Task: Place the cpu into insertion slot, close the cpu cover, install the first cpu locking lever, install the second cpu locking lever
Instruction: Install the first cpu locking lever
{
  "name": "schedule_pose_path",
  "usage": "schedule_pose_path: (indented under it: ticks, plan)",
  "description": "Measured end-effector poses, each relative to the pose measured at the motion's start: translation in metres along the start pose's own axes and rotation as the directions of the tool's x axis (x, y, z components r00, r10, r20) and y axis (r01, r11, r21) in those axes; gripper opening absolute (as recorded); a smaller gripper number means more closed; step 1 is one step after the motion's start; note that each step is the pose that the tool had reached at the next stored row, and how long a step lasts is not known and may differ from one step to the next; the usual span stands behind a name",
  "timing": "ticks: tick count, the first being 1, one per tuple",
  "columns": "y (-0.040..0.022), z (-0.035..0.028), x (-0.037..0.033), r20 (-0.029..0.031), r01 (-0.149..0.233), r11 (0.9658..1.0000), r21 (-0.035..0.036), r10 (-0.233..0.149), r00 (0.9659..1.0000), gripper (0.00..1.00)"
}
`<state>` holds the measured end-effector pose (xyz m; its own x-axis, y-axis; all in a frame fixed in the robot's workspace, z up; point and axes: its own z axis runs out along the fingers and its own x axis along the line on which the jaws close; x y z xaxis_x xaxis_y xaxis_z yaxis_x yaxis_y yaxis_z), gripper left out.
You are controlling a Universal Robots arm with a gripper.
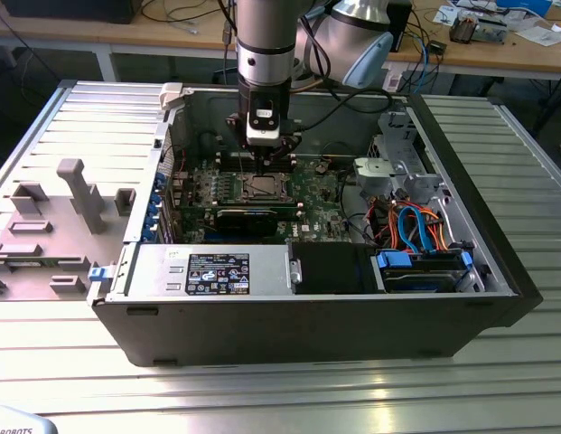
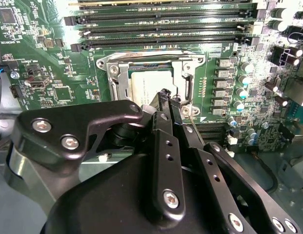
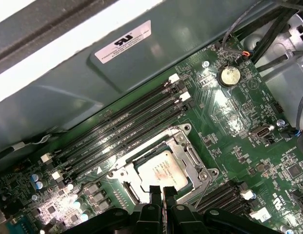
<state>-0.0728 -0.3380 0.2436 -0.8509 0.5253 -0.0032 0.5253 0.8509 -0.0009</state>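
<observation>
The cpu [image 3: 163, 170], a small silver-grey square, lies flat in the insertion slot on the green motherboard [image 3: 229, 117]; the slot's contact field is hidden under it. The cpu cover [image 3: 191, 152], a silver metal frame, lies down around the chip, which shows through its window. In the second wrist view the cpu [image 2: 149, 80] and cover [image 2: 117, 73] sit just beyond my fingertips. My gripper [image 3: 162, 191] hangs at the socket's edge with its black fingers close together and most likely something thin between them. A thin lever rod [image 2: 191, 119] runs beside the gripper [image 2: 171, 99]. From outside, the gripper [image 1: 266, 155] stands right above the socket.
Long black memory slots [image 3: 122, 129] run beside the socket, and a coin battery [image 3: 229, 75] sits farther off. The case walls [image 1: 289, 325] surround the board. A power supply [image 1: 217, 271], orange and blue cables [image 1: 416, 226] and a drive cage [image 1: 397, 167] crowd the case.
</observation>
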Motion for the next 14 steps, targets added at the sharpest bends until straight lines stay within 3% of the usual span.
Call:
schedule_pose_path:
  ticks: [14]
  plan:
    - [0.0000,0.0000,0.0000,0.0001,0.011,0.9999,-0.0001,-0.011,0.9999,0.16]
